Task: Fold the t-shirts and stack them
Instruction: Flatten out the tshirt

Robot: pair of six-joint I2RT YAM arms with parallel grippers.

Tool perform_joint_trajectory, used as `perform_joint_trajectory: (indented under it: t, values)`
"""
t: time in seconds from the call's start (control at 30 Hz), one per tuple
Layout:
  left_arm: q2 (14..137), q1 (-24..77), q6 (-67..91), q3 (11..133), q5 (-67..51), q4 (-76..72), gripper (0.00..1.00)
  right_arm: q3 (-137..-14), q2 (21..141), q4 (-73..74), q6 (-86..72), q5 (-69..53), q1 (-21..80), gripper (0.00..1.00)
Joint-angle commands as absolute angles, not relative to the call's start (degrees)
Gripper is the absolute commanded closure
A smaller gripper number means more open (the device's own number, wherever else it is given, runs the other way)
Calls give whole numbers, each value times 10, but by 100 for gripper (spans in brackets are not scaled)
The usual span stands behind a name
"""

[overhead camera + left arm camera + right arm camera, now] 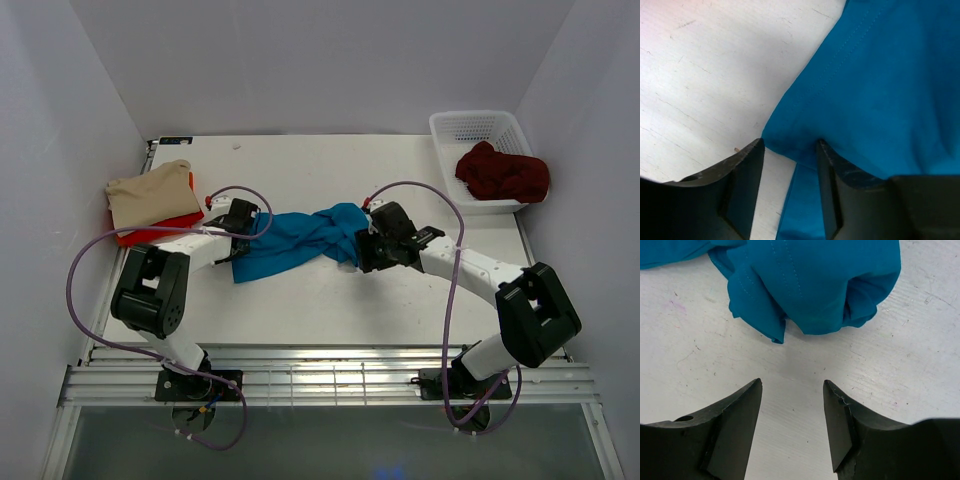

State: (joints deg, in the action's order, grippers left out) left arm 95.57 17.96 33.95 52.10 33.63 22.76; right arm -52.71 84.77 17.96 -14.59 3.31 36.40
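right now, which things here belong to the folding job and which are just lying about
Part of the job:
- teal t-shirt, crumpled
- beige t-shirt, folded, on top of the red t-shirt
- maroon t-shirt, bunched up

Just lying about:
- white basket, holding the maroon t-shirt

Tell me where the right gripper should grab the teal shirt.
The stitched flap hanging off the bunched teal shirt, just ahead of the open right gripper. Probably come straight forward, low over the table: the flap lies thin, the rounded bulge beside it looks too thick.
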Motion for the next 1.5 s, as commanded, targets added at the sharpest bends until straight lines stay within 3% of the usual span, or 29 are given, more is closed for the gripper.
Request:
perform_joint_trajectory:
  t: [0.0,0.13,0.23,0.67,1.47]
  values:
    - [965,178,349,515,339,232,46,-519,835,157,-156,48,367,41]
    - [965,178,352,516,345,238,63,-516,842,150,-157,49,367,41]
    - [966,178,352,519,345,241,67,-509,844,134,-158,53,367,41]
    - [964,178,351,521,337,247,68,-503,898,47,-153,81,367,40]
    - [977,178,352,525,330,247,63,-562,941,61,-132,109,367,43]
